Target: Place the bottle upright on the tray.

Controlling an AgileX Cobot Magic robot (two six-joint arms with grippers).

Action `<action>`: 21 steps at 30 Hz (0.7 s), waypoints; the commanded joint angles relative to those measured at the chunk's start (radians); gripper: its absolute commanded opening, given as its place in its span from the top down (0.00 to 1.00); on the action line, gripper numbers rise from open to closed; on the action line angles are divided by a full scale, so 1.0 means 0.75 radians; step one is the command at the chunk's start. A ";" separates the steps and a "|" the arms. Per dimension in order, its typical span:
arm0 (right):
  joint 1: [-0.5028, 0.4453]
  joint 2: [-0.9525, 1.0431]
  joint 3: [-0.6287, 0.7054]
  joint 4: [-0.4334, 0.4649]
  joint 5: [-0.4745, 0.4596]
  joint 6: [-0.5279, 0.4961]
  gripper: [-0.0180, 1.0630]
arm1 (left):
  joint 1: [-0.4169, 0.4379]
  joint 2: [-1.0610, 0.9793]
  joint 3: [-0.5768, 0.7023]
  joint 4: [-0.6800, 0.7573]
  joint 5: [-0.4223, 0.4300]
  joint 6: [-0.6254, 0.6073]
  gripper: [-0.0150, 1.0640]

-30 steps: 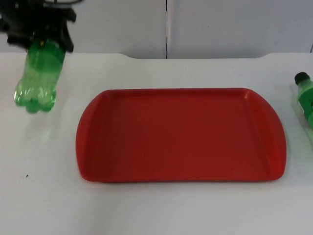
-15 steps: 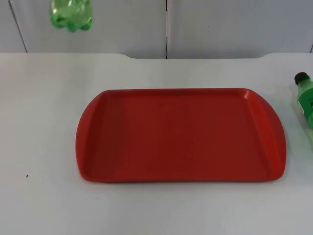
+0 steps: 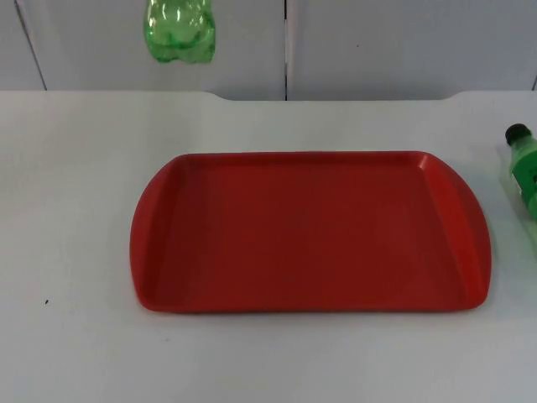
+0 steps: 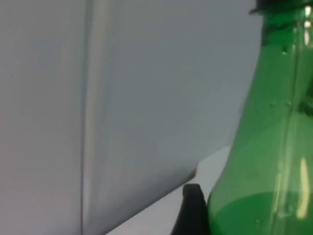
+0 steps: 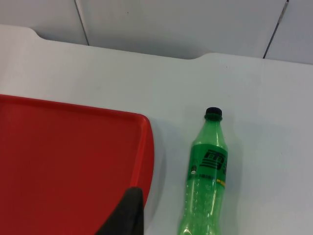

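While the red tray (image 3: 310,231) is lying flat on the white bench (image 3: 75,353), 1 green bottle (image 3: 179,32) is being held high in the air in front of the grey wall (image 3: 403,46), above the bench's far left part and well apart from the tray. Its lumpy base is being shown to the top camera, with the rest cut off by the picture's edge. Seen from the left wrist, the same bottle's shoulder and neck (image 4: 274,142) are being pressed close beside 1 black finger (image 4: 191,211) of the left gripper; the fingers are clenched on it.

A 2nd green bottle (image 5: 208,176), black-capped and labelled, is lying on its side on the bench just beside the tray's right rim (image 5: 146,152), its cap pointing toward the wall. The right gripper is being held above that bottle and the tray's right end, with 1 black fingertip (image 5: 128,213) in sight; its fingers are open.
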 commanded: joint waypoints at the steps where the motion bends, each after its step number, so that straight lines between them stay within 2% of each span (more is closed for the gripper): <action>1: -0.005 -0.003 -0.011 -0.006 -0.020 -0.001 0.01 | -0.011 -0.022 0.044 -0.067 0.090 0.197 0.99; 3: -0.005 -0.003 -0.006 -0.006 -0.027 -0.001 0.01 | -0.011 -0.022 0.064 -0.067 0.123 0.254 0.99; 6: -0.005 -0.003 -0.006 -0.006 -0.030 -0.001 0.01 | -0.011 -0.022 0.108 -0.067 0.272 0.447 0.99; 9: -0.005 -0.003 -0.006 -0.006 -0.030 -0.001 0.01 | -0.011 -0.017 0.111 -0.067 0.323 0.489 0.99; 12: -0.005 -0.003 -0.006 -0.006 -0.030 -0.001 0.01 | -0.011 0.027 0.106 -0.067 0.544 0.563 0.99; 13: -0.005 -0.003 -0.006 -0.006 -0.030 -0.001 0.01 | -0.011 0.027 0.106 -0.067 0.544 0.563 0.99; 15: -0.005 -0.003 -0.006 -0.006 -0.030 -0.001 0.01 | -0.011 0.071 0.106 -0.067 0.684 0.616 0.99; 16: -0.005 -0.003 -0.006 -0.006 -0.025 -0.001 0.01 | -0.011 0.093 0.106 -0.067 0.712 0.620 0.99; 21: -0.005 -0.003 -0.003 -0.006 -0.025 -0.001 0.01 | -0.011 0.197 0.106 -0.067 0.712 0.657 0.99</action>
